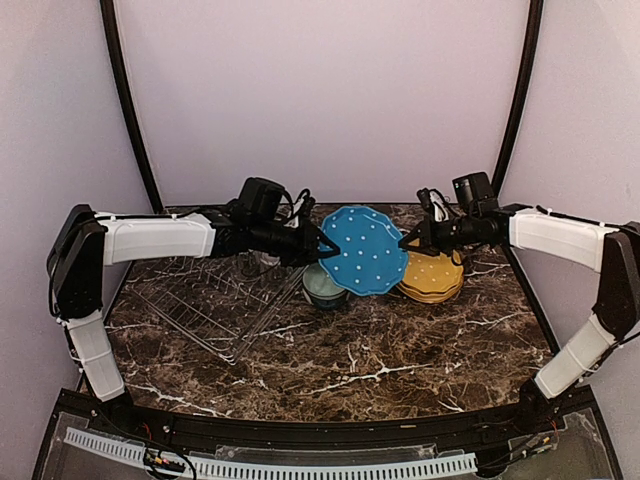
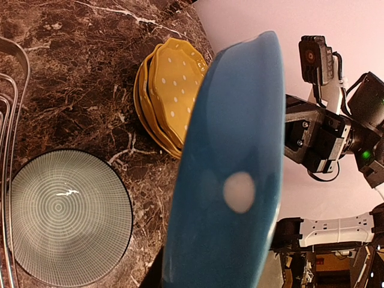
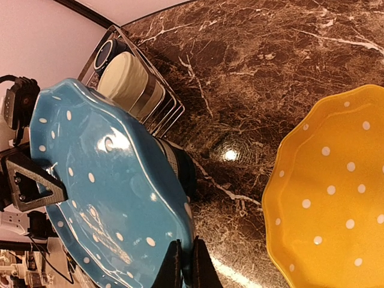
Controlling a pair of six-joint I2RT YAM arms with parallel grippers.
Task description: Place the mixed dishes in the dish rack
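Note:
The blue dotted plate hangs upright in the air between my two grippers. My left gripper holds its left rim, and my right gripper is shut on its right rim. The plate fills the left wrist view edge-on. The pale-teal bowl stands on the table under the plate, with the mustard-yellow plates stacked to its right. The silver wire dish rack lies at the left and holds the cream mug and the dark blue mug. The glass and the leaf-patterned plate are not in view.
The table is dark marble with white veins. Pale walls and two black curved poles stand behind it. The bowl sits close beside the rack's right rim, and the yellow stack lies just beyond it.

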